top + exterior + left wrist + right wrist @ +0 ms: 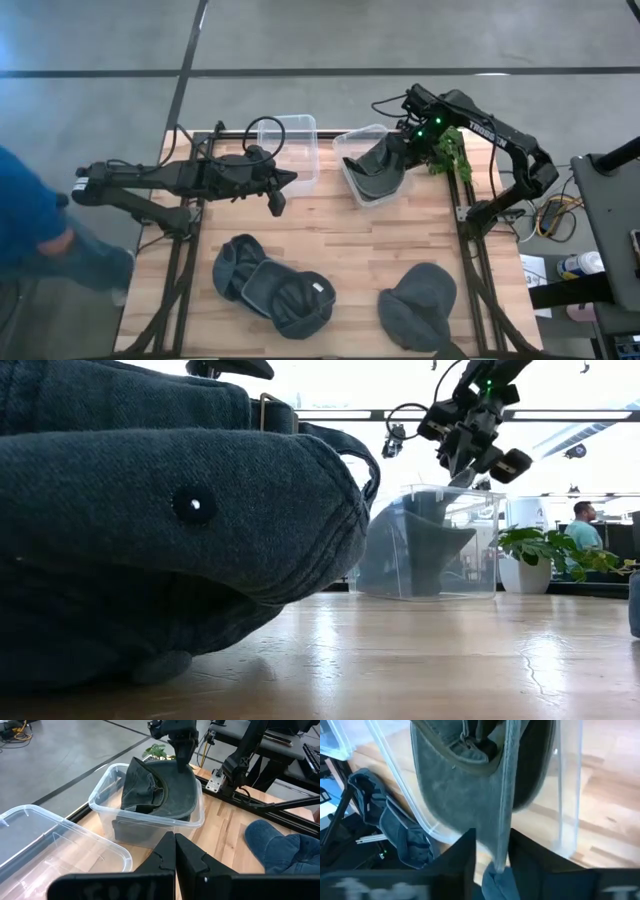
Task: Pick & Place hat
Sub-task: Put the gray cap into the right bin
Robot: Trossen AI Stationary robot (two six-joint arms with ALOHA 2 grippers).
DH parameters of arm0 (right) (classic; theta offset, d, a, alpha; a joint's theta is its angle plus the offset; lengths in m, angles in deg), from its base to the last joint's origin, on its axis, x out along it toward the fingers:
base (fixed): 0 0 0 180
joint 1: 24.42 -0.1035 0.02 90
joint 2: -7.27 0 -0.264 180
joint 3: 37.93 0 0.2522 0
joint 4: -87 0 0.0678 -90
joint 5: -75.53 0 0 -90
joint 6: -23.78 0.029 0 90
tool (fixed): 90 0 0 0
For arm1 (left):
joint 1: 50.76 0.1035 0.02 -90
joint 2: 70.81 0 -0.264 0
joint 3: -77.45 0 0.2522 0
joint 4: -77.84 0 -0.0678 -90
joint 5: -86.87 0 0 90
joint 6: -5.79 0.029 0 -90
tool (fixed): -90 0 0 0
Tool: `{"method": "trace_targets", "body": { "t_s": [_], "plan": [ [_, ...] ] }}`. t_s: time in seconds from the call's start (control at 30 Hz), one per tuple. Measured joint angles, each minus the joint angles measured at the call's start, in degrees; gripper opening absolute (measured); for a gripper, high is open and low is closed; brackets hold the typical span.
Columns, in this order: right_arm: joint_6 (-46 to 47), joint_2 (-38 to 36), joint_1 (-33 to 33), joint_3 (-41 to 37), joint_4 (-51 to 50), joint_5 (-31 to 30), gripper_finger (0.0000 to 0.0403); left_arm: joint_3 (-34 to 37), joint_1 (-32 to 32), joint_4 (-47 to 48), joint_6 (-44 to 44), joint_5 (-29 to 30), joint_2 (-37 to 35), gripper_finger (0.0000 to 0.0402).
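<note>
from above, the right tool point(408, 140) hangs over the clear plastic tub point(350, 142) at the far right of the wooden bench point(340, 228), where a dark grey denim cap point(380, 168) sits tipped on edge, its brim leaning up against the tub's rim. that looks like a drop-off, the cap standing as it landed. the left tool point(277, 203) waits near the bench's middle, fingers pressed together on nothing, beside an empty clear tub point(292, 140). two more dark caps point(272, 287) lie at the near edge and a lone grey cap point(418, 303) at the near right, likely next in line.

from bench height, a big denim cap point(160, 510) fills the foreground; behind it the tub point(425, 545) shows the cap inside, with the right tool point(462, 455) just above its rim.

through the left wrist camera, the closed left tool point(175, 847) points at the tub point(115, 815), and the right arm's finger touches the brim of the cap point(175, 790).

through the right wrist camera, the brim point(502, 800) runs down between the two fingers point(462, 855), which stand slightly apart beside it; i would say the grip is loosening, though whether the cap is fully free i cannot tell.
</note>
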Motion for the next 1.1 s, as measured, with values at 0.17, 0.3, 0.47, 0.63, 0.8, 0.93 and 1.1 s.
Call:
{"method": "trace_targets", "body": {
  "t_s": [0.17,0.3,0.47,0.63,0.8,0.93,1.1],
  "plan": [
    [-1.1,0.0,0.0,2.0,-5.6,0.1,0.0152,0.0,0.0,0.0,0.9,0.0,0.0,0.0000],
    [-2.8,-0.8,0.0,5.2,-6.5,-2.5,0.0169,0.0,0.0,0.0,0.9,0.0,0.0,0.0000],
    [-7.1,-1.1,-0.7,12.0,-5.0,-17.0,0.0165,0.0,0.0,0.0,0.9,0.0,0.0,0.0000],
    [-8.6,-0.1,-4.2,13.7,4.5,-21.1,0.0151,0.0,0.0,0.0,0.9,0.0,0.0,0.0000],
    [-8.6,4.8,-8.1,13.7,10.1,-24.2,0.0138,0.0,0.1,0.0,0.9,0.0,0.0,0.0000],
    [-9.7,11.0,-10.9,13.9,10.4,-28.7,0.0115,0.0,0.1,0.0,0.7,0.0,0.0,0.0000],
    [-11.8,17.1,-13.8,14.2,10.4,-36.4,0.0065,0.0,0.1,0.0,-0.3,0.0,0.0,0.0000]
  ]
}}
